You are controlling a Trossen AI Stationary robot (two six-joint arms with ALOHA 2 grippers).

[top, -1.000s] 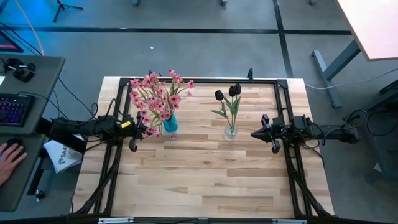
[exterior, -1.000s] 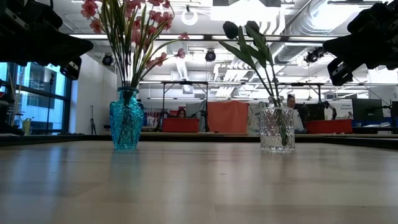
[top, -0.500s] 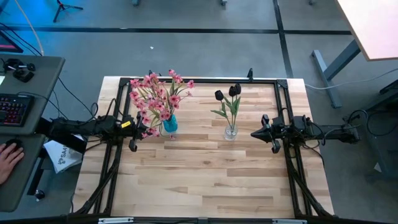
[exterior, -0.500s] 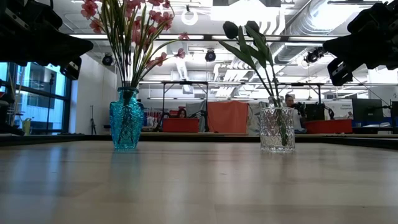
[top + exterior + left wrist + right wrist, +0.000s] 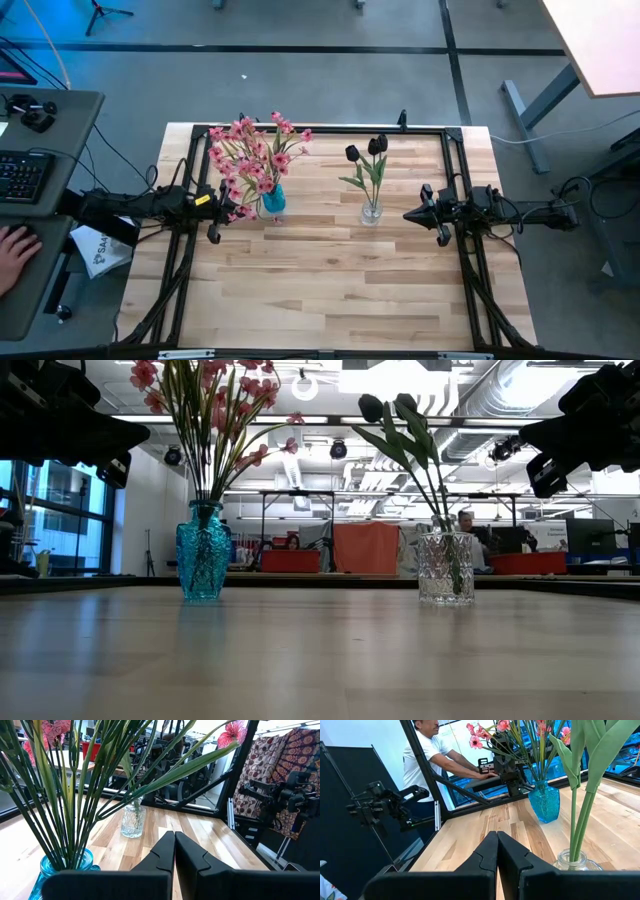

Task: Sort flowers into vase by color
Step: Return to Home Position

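The pink blossom sprays (image 5: pixel 252 160) stand with their stems in a blue glass vase (image 5: pixel 273 202) (image 5: pixel 203 563) on the table's far left part. The near-black tulips (image 5: pixel 367 150) stand with their stems in a clear cut-glass vase (image 5: pixel 371 211) (image 5: pixel 445 568) to its right. My left gripper (image 5: pixel 238 211) hovers shut just left of the blue vase (image 5: pixel 60 875). My right gripper (image 5: pixel 408 214) hovers shut just right of the clear vase (image 5: pixel 575 860). Neither touches anything.
The wooden table (image 5: pixel 330 290) is bare in its near half. A black frame (image 5: pixel 320 129) runs along its edges. A person's hand (image 5: pixel 14 250) rests at a side desk left of the table, beside a keyboard (image 5: pixel 22 175).
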